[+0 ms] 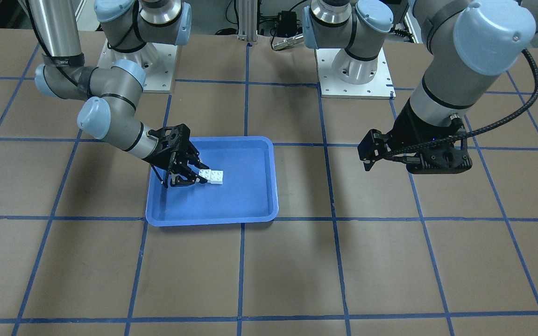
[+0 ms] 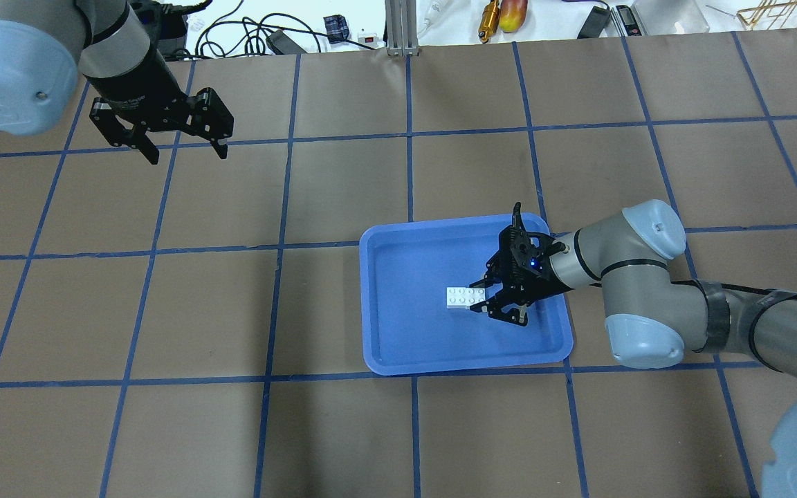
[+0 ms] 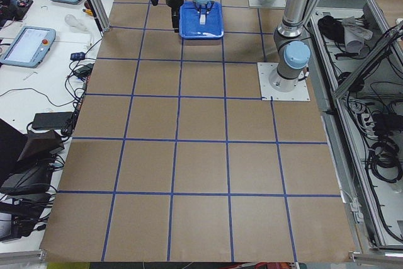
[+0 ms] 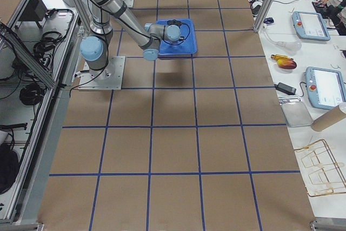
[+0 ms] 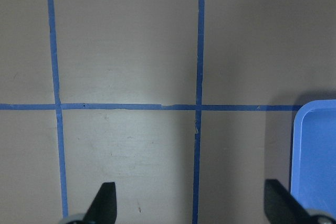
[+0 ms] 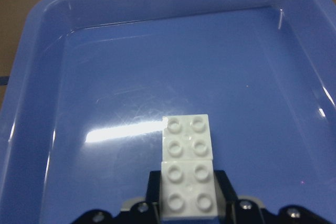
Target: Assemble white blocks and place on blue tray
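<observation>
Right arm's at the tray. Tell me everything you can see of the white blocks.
The white blocks are two small square bricks of glossy white plastic, four round studs on each, lying studs up and end to end in one straight strip. The right gripper clamps the near brick by its two sides; the far brick sticks out free ahead. They sit low inside the blue tray, near its middle, clear of the rim. Whether they touch its floor cannot be told.

Two white blocks [image 6: 187,137] [image 6: 189,192], one blue tray [image 2: 398,346], two pincers [image 2: 187,155] [image 2: 480,299]
</observation>
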